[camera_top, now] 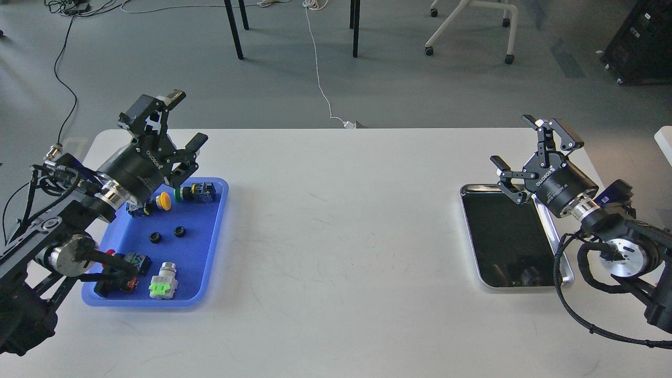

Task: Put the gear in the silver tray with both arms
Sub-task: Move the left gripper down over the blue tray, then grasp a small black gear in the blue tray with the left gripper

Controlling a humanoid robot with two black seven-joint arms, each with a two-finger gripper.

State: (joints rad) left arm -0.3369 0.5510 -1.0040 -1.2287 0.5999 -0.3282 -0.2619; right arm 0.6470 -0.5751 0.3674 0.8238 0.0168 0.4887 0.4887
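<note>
Two small black ring-shaped parts that look like gears [155, 237] [179, 231] lie in the middle of a blue plastic tray [210, 252] at the left. My left gripper [188, 118] hovers over that tray's far-left corner, open and holding nothing. On the right, the silver tray [543, 223] has nothing on its dark mirror-like bottom. Above its far edge, my right gripper [513, 140] is open with nothing between its fingers. Both grippers point away from me.
The blue tray also holds a yellow push button [164, 201], a green-capped switch [199, 192], a red-and-black switch block [128, 262] and a grey part with a green face [164, 282]. The white table [341, 236] lies between the trays. Chair and table legs stand beyond.
</note>
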